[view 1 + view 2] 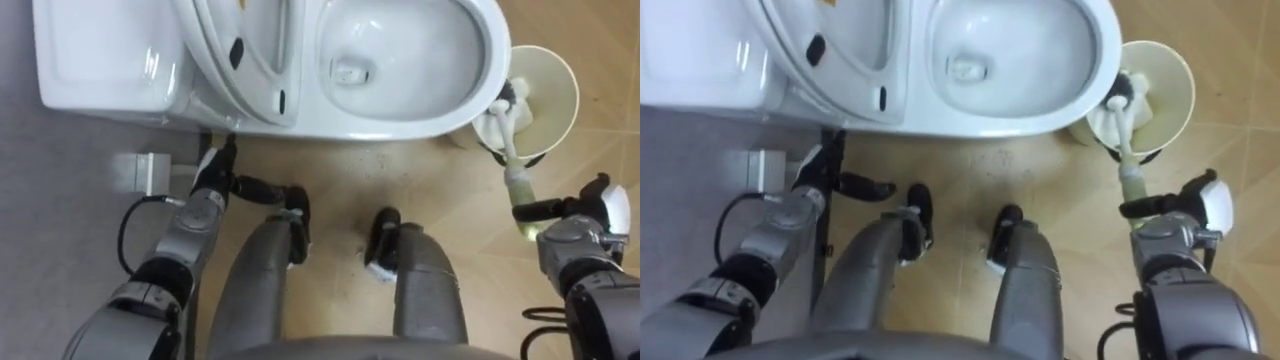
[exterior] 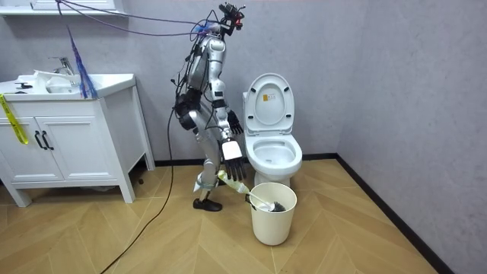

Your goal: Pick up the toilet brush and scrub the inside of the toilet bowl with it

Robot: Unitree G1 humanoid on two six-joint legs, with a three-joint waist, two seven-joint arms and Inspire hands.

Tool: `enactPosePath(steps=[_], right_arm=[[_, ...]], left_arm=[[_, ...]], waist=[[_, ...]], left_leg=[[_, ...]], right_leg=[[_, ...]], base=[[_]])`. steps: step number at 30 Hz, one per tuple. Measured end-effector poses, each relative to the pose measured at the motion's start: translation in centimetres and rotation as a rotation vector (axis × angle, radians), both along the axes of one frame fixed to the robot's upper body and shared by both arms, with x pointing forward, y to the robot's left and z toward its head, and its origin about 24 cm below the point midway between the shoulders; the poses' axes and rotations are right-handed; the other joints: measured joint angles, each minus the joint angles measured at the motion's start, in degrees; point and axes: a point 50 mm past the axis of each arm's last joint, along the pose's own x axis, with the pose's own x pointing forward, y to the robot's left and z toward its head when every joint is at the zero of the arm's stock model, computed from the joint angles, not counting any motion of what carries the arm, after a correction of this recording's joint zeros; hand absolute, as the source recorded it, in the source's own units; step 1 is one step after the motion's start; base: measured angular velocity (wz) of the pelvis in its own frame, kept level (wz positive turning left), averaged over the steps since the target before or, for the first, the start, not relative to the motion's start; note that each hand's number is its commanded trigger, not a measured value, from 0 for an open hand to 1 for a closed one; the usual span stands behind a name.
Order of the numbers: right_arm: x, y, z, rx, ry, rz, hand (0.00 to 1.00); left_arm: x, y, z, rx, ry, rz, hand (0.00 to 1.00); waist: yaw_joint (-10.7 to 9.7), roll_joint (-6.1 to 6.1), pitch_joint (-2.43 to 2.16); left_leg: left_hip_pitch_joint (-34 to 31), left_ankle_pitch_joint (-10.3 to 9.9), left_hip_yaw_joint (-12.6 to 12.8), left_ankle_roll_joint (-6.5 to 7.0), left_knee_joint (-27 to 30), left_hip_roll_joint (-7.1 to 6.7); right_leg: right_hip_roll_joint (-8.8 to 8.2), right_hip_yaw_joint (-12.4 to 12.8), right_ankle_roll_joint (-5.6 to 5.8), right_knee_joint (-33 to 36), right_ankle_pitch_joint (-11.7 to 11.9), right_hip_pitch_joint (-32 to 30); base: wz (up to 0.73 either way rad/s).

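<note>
We saw the right hand w/ its fingers mostly straight at the near end of the toilet brush, i.e. open and not closed on the handle. From those fingers the brush ran straight ahead and a bit to the left. In the room view its long axis also slanted down and away from the hand. The bristle end sat inside the bucket, at the far end of the handle from the fingers. We couldn't tell whether the head touched the bucket's bottom.

The relation that mattered: the toilet bowl lay ahead of the fingers and well to their left, just beside the bucket. The lid stood up, so the bowl was open from above. We judged that the brush head would have to come up clear of the bucket rim 1st, then swing left over the bowl rim w/ the handle kept in roughly the same line. A likely snag was the head catching the bucket's near wall.

The left hand hung w/ fingers loose and mostly straight, holding nothing, low by the toilet's base. It was on the far side of both legs from the brush, so only 1 hand, the right, was placed for the job. We judged the brushing itself not yet begun.
</note>
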Motion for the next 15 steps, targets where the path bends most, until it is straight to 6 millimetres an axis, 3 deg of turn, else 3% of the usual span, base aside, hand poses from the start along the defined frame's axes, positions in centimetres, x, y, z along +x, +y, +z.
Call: enactPosePath(steps=[6,9,15], right_arm=[[2.2,-0.7,2.1,-0.062,-0.076,0.011,0.00],[2.7,-1.0,2.8,-0.069,-0.105,-0.006,0.00],[3.4,-1.1,3.5,-0.070,-0.145,-0.008,0.00]], left_arm=[[1.0,-0.6,1.3,-0.008,-0.059,-0.043,0.00],[1.4,-0.6,2.0,-0.013,-0.090,-0.056,0.00],[1.8,-0.9,2.8,-0.029,-0.130,-0.065,0.00]], waist=[[0.13,0.62,0.24],[0.18,0.80,0.25],[0.23,1.21,0.19]], left_leg=[[-6.65,-0.72,0.84,0.18,5.57,0.11],[-9.77,-1.53,1.91,0.30,8.93,1.06],[-14.49,-1.88,1.84,0.09,12.65,1.12]], right_leg=[[-1.49,1.20,-1.04,7.48,-1.77,-7.65],[-1.82,1.43,-1.63,10.96,-2.96,-10.77],[-2.73,1.44,-2.47,15.59,-4.39,-15.56]], base=[[0.02],[0.09],[0.08]])
